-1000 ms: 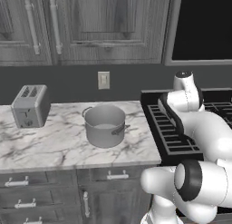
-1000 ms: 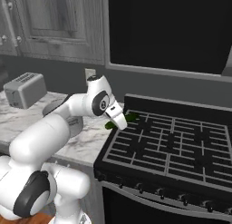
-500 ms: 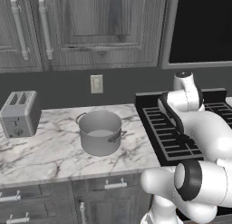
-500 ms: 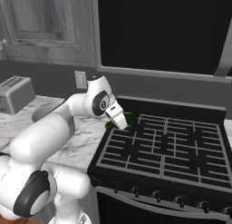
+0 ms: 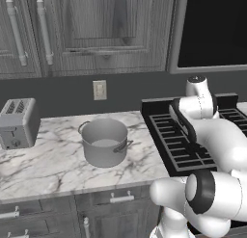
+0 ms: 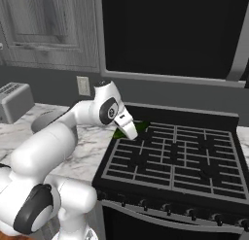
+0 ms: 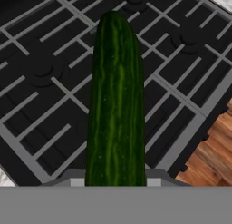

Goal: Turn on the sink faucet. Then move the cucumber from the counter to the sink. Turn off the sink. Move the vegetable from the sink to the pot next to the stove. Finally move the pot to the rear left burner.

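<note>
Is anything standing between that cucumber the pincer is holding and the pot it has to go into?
Nothing visible does. The pincer holds the cucumber above the stove grates. The pot stands open and lidless on the counter just beside the stove, with bare marble around it. The toaster sits farther off, beyond the pot.

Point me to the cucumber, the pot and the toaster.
cucumber (image 7: 116,105): hand view, middle of its green body.
pot (image 5: 103,150): left base view, front of its grey wall.
toaster (image 5: 17,124): left base view, its front face.
</note>
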### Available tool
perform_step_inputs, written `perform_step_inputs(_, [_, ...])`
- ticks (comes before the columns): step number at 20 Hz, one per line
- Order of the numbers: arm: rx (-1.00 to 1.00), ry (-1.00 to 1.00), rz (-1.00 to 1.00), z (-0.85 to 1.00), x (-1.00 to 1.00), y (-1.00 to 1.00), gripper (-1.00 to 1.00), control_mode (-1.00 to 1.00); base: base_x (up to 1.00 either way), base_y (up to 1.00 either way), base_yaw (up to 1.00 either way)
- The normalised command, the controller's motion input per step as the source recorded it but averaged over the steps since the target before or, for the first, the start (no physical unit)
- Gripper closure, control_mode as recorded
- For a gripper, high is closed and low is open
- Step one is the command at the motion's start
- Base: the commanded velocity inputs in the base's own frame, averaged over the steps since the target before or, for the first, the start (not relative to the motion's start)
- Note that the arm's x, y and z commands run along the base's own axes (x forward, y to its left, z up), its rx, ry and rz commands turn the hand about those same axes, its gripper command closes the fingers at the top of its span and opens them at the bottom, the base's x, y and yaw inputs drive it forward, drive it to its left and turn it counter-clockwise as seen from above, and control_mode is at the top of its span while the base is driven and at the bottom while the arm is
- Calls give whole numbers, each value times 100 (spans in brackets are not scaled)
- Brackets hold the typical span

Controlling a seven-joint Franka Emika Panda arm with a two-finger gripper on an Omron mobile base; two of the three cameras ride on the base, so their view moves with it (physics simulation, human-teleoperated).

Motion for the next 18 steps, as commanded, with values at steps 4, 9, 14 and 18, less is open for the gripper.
perform_step_inputs(4, [0, 0, 0, 0, 0, 0, 100, 100, 0, 0, 0])
perform_step_inputs(9, [0, 0, 0, 0, 0, 3, 100, -100, 0, 0, 0])
perform_step_inputs(14, [0, 0, 0, 0, 0, 67, 100, -100, 0, 0, 0])
perform_step_inputs(18, [0, 0, 0, 0, 0, 95, 100, -100, 0, 0, 0])
